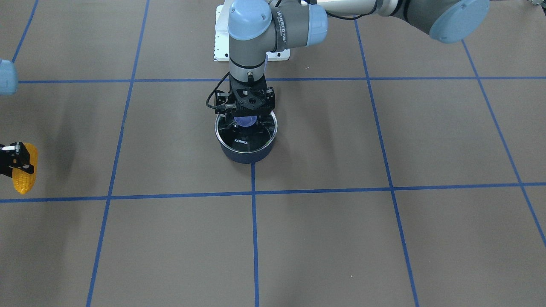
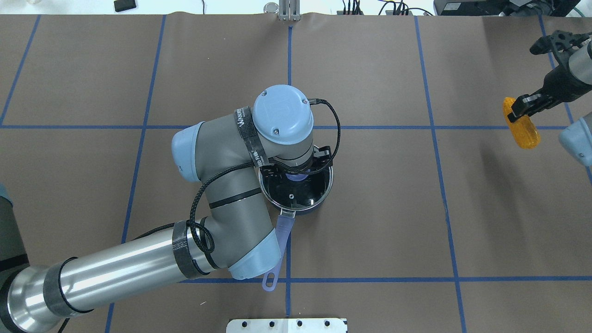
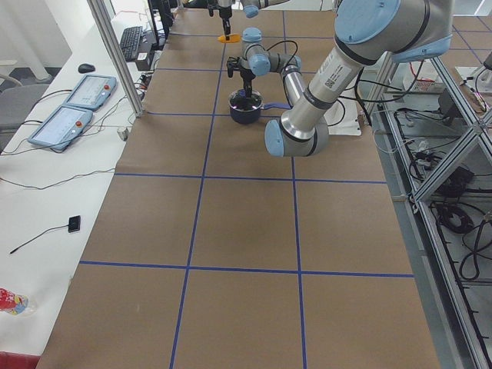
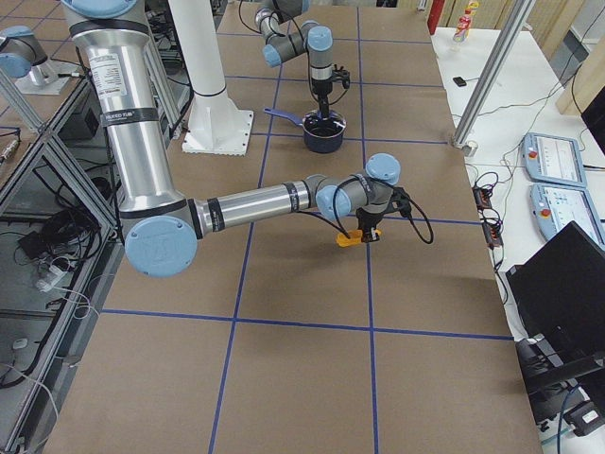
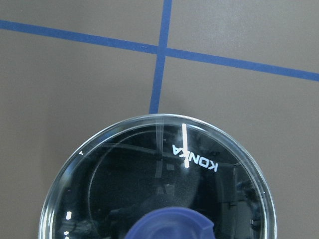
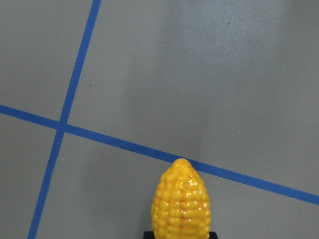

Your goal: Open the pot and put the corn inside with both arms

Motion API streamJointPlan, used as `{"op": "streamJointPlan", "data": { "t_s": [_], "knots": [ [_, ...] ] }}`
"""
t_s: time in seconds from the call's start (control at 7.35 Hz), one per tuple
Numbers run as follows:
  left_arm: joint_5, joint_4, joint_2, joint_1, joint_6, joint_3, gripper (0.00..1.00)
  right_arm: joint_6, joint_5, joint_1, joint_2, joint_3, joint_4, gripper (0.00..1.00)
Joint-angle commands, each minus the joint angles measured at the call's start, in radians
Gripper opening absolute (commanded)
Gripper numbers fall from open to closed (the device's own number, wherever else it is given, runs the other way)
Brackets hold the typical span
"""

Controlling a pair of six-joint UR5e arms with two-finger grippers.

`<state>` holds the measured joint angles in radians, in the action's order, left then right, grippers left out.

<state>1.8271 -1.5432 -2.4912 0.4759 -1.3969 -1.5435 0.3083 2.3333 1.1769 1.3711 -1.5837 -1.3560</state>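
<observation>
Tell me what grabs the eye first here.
The orange-yellow corn stands out, pinched in the right pincer far out on the robot's right side of the table. Next is the left arm bent over the centre, its left pincer down around the blue knob of the glass lid, which sits on the dark pot.

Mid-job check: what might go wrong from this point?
The round glass lid is on the dark navy saucepan, with the left gripper at its blue knob; an off-centre grip might tilt or drop it. The right gripper pinches the orange-yellow corn cob near one end, so it may swing or slip during transfer.
</observation>
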Motion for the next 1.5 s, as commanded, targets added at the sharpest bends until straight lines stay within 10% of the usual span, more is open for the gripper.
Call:
{"op": "streamJointPlan", "data": {
  "t_s": [0.0, 0.82, 1.36],
  "knots": [
    [0.000, 0.000, 0.000, 0.000, 0.007, -0.001, 0.67, 0.000, 0.000, 0.001, -0.004, 0.004, 0.000, 0.22],
    [0.012, 0.047, 0.024, 0.036, 0.021, -0.123, 0.60, 0.009, -0.002, 0.000, -0.015, 0.002, 0.000, 0.23],
    [0.135, 0.120, 0.279, 0.180, 0.261, -0.390, 0.60, 0.223, -0.002, -0.060, -0.151, -0.044, -0.091, 0.23]
  ]
}}
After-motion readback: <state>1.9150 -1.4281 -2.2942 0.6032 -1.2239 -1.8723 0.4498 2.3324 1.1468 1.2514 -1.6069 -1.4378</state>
